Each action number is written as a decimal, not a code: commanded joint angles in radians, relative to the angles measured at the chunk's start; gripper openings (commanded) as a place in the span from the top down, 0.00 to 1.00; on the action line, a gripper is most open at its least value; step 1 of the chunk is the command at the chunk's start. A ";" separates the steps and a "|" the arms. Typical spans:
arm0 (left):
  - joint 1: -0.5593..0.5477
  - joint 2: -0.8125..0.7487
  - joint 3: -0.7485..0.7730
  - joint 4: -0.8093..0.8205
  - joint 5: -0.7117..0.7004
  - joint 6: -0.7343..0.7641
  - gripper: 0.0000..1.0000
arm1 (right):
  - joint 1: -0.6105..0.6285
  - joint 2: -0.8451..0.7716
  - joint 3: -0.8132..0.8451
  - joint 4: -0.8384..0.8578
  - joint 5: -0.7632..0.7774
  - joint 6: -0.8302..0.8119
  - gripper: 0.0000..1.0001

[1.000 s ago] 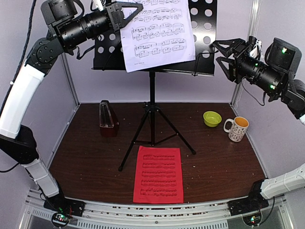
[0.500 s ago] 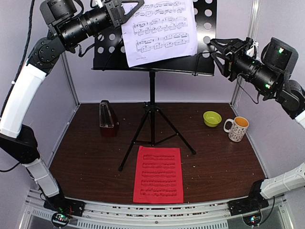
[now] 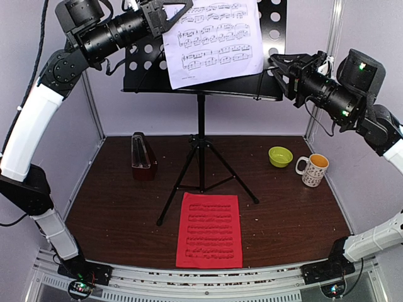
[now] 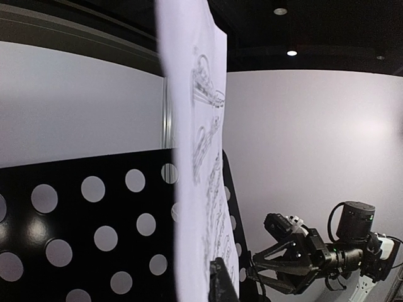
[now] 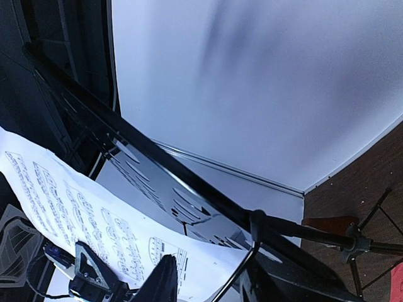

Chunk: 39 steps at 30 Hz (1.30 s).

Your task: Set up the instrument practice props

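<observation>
The black tripod music stand (image 3: 201,145) stands mid-table, its perforated desk (image 3: 272,38) at the top of the top view. My left gripper (image 3: 178,8) is shut on the left edge of the white music sheet (image 3: 214,39) and holds it tilted in front of the desk. In the left wrist view the sheet (image 4: 195,157) runs edge-on past one finger (image 4: 220,284). My right gripper (image 3: 278,68) is open and empty at the desk's lower right edge, close to the sheet's corner (image 5: 82,214). The red music sheet (image 3: 209,229) lies flat in front of the tripod. The metronome (image 3: 142,154) stands at the back left.
A small green bowl (image 3: 280,156) and a spotted white mug (image 3: 313,170) sit at the back right. The tripod legs (image 3: 178,189) spread across the table's middle. Pale walls close in on the left, back and right.
My right gripper has moved left to the desk's lower right edge. My left gripper has carried the white sheet slightly right and up.
</observation>
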<state>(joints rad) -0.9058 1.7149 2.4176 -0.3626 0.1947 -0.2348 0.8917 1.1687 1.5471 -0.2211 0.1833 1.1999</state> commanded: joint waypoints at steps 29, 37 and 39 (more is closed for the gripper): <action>0.036 0.115 0.077 0.084 0.139 0.111 0.95 | 0.006 0.009 0.054 0.073 -0.123 -0.490 1.00; 0.059 0.140 0.106 0.111 0.186 0.174 0.98 | 0.006 -0.006 0.036 0.080 -0.159 -0.553 1.00; 0.058 0.146 0.106 0.131 0.198 0.181 1.00 | 0.006 -0.012 0.034 0.081 -0.161 -0.572 1.00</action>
<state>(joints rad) -0.8555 1.8431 2.4966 -0.3126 0.3454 -0.0975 0.8932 1.1885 1.5684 -0.1638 0.0574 0.7006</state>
